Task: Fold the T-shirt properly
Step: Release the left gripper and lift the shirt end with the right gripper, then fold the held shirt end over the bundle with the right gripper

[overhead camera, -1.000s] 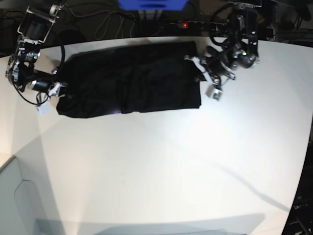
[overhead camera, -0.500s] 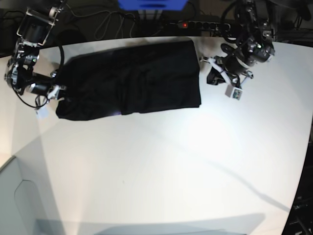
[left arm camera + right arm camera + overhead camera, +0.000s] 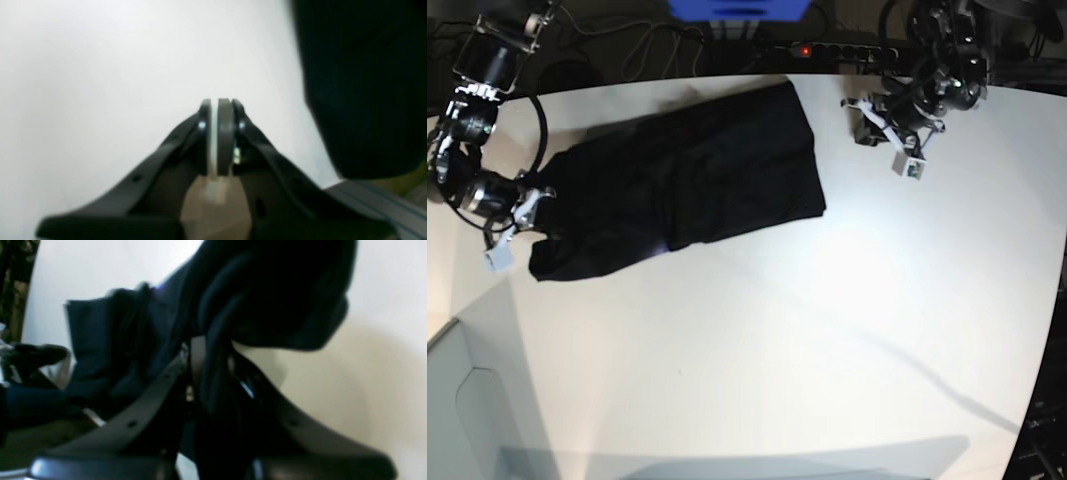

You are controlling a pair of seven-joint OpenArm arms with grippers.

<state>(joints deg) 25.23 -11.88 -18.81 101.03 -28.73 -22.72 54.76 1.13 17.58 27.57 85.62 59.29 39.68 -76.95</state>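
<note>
The T-shirt (image 3: pixel 737 165), soft and limp, lies bunched on the white table (image 3: pixel 757 350). We see the right gripper (image 3: pixel 213 350) pinching its end; we judge the opposite edge the next hold. The left gripper (image 3: pixel 217 103), nearly closed, holds nothing.

Plain black T-shirt (image 3: pixel 742 165), white table (image 3: pixel 757 340)

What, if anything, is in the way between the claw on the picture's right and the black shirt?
Nothing visible: only bare white table lies between the left claw and the shirt.
</note>
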